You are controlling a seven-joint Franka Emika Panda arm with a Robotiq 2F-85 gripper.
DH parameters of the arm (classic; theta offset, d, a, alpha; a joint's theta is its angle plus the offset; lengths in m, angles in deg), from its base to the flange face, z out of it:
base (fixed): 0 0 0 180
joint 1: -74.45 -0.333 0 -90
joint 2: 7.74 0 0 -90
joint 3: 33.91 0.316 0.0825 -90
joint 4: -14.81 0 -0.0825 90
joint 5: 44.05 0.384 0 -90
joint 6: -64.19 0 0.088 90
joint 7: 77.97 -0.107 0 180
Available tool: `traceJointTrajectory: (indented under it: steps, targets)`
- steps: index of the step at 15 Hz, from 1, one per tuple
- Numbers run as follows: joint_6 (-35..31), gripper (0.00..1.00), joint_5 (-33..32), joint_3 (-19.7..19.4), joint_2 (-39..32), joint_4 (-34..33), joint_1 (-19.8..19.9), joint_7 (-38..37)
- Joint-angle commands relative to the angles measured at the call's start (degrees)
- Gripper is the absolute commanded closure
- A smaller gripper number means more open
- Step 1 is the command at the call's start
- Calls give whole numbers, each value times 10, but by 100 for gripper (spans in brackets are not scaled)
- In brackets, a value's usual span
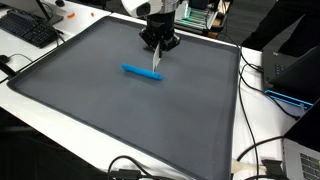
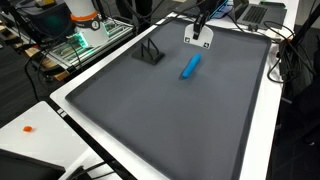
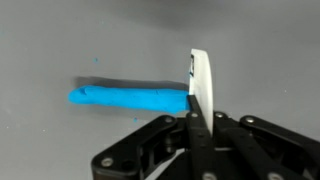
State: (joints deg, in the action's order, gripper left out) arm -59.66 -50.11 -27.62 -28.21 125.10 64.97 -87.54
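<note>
I note a grey mat (image 1: 90, 110) covering the table in both exterior views. The arm comes down near the mat's far edge with its wrist pointing almost straight down. The gripper (image 3: 198, 118) has its jaws nearly closed, pinching a white flat piece (image 3: 200, 80) that hangs edge-on below the fingers. A blue stick (image 1: 141, 72) lies flat on the mat. The piece's lower end hovers above one end of the stick. I see no contact.
</note>
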Motion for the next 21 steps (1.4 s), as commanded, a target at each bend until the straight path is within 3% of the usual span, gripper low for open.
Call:
traceJointTrajectory:
  steps: [1,12,21]
  targets:
    - [-30,99,-19,-12,-23,-8,-9,-6]
    - [-99,99,-44,-32,-61,-8,-17,-12]
    - [-96,99,-26,-31,-77,-11,-13,-12]
